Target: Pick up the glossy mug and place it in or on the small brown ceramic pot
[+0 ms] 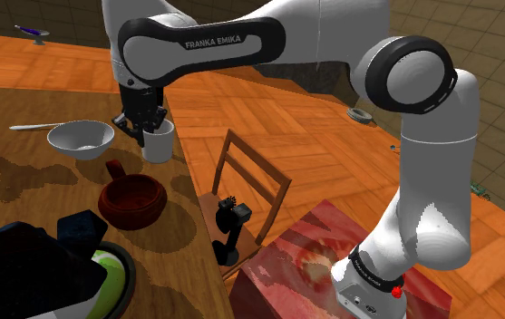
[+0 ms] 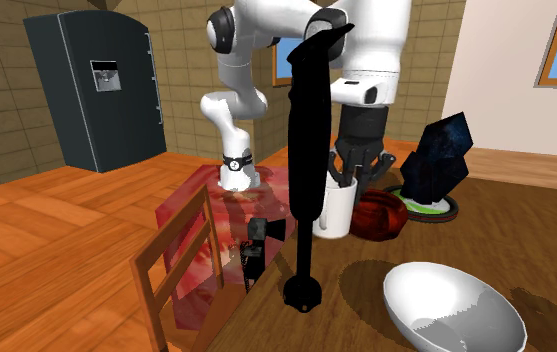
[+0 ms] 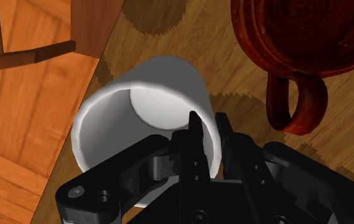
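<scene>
Closest to the lens, the two black fingers of the gripper [image 3: 208, 121] stand narrowly apart with the wall of the white mug [image 3: 163, 73] pinched between them, one finger inside the rim and one outside; we judge the grasp made. The mug stands upright near the edge of the wooden table [image 1: 24, 186], and we cannot tell whether its base is off the wood. Its inside is bare white, with nothing in it. Just beside it sits the dark red-brown pot [image 1: 137, 216], its looped handle [image 3: 296, 105] on the side nearer the gripper, and its hollow looks empty too. So the pick is the step in hand. The next move, as we judge it, calls for a straight lift that clears the pot's rim, a short carry over its mouth and a gentle lowering, since a rim pinch may let the mug tilt. Farther along the table lies a white bowl [image 1: 82, 152], seemingly empty, and a wooden chair [image 1: 252, 186] stands at the table's edge.
</scene>
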You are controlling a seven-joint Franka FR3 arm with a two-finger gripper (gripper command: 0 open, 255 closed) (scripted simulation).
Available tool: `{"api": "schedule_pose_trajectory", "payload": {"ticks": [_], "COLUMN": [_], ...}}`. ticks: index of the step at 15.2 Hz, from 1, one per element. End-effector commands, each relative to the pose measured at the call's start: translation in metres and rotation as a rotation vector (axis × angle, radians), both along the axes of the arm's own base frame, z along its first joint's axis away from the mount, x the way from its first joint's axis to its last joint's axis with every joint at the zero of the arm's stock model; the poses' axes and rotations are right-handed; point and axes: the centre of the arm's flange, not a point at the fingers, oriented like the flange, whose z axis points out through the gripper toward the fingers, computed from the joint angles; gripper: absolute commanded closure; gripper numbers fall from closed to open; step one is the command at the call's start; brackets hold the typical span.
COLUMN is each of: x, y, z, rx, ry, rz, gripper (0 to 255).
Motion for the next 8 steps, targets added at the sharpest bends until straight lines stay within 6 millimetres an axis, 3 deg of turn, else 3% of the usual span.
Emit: {"api": "schedule_pose_trajectory", "payload": {"ticks": [1, 8], "x": [0.0, 0.0], "y": [0.002, 0.002], "z": [0.011, 0.048], "rx": [0.0, 0.0], "ry": [0.0, 0.0], "rz": [0.0, 0.0], "gripper": [255, 255]}}
